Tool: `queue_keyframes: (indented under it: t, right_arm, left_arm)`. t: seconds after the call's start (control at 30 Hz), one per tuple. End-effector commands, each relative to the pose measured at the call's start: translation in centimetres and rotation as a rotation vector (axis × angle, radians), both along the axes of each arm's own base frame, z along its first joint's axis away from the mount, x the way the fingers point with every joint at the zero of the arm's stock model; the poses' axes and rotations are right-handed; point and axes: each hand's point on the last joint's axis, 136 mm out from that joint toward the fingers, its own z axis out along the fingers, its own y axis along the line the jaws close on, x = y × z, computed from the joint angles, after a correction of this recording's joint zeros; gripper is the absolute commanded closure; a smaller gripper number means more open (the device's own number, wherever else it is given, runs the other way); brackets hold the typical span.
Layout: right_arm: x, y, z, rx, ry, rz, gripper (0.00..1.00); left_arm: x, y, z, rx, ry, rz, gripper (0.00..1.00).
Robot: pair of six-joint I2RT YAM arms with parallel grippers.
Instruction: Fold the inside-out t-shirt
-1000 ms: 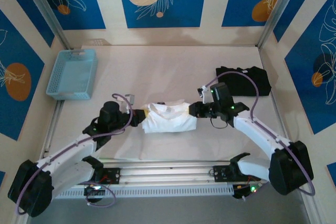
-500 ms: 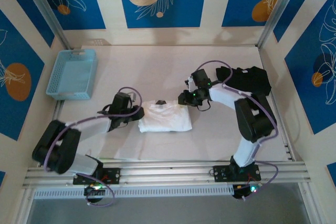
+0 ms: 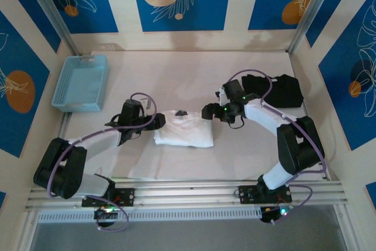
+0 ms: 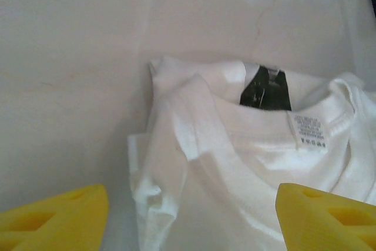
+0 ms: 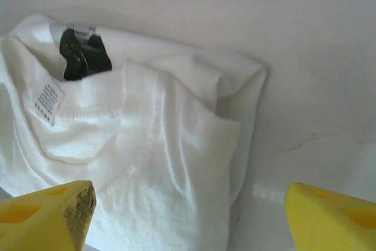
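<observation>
The inside-out t-shirt (image 3: 184, 131) lies as a compact white folded bundle on the table's middle, collar and care label up, with a small black tag (image 3: 181, 113) at its far edge. My left gripper (image 3: 160, 121) is at the bundle's left end and is open. Its yellow fingers (image 4: 56, 218) straddle the shirt's (image 4: 235, 163) left edge without pinching it. My right gripper (image 3: 206, 111) stands open at the bundle's far right corner. Its fingers (image 5: 335, 218) are spread wide above the shirt's (image 5: 147, 145) right edge.
A light blue basket (image 3: 80, 82) stands at the far left of the table. A black folded garment (image 3: 276, 90) lies at the far right, just behind the right arm. The pale table cover (image 3: 176, 74) stretches bare behind the shirt.
Both grippers have gone from shut on the shirt's ends to open, letting it go. The bundle has settled flat, slightly farther from the near edge. Both arms have moved down toward the table.
</observation>
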Motion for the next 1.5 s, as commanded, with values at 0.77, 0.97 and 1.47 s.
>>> queue_keyframes:
  t: [0.77, 0.97, 1.47]
  right_arm:
    - [0.2, 4.7, -2.4, 0.117, 0.081, 0.053, 0.85]
    - [0.7, 1.1, 0.8, -0.059, -0.057, 0.140, 0.94]
    - [10.0, -13.5, 12.2, -0.651, -0.337, 0.111, 0.95]
  left_arm:
    - [-2.2, -2.0, -5.2, -0.126, 0.216, -0.026, 0.57]
    - [-0.8, 0.5, -2.6, -0.020, 0.129, 0.018, 0.29]
    - [-1.1, 2.1, 4.9, -0.012, -0.039, 0.055, 0.19]
